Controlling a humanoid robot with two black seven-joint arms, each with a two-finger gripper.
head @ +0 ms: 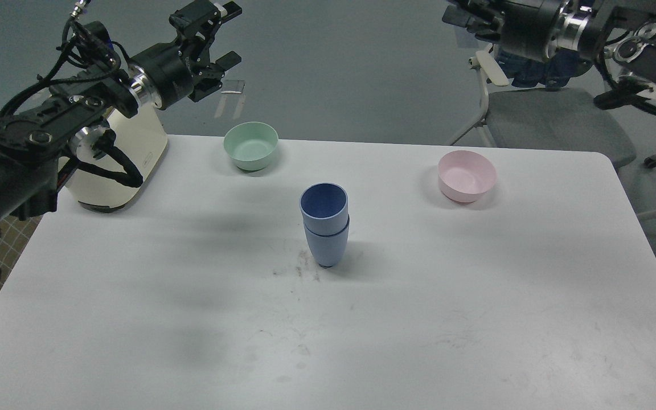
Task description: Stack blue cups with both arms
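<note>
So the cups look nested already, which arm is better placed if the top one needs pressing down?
Left, probably. The left gripper is fully visible, open and empty, raised beyond the table's far edge. The right gripper is cut off at the frame's top. The stacked blue cups stand about midway.

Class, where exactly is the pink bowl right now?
In the head view, the pink bowl sits on the table's far right, right of the stacked blue cups.

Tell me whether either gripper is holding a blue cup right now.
No: the two blue cups stand nested on the table, while the left gripper hangs open above it and the right arm is raised away.
</note>
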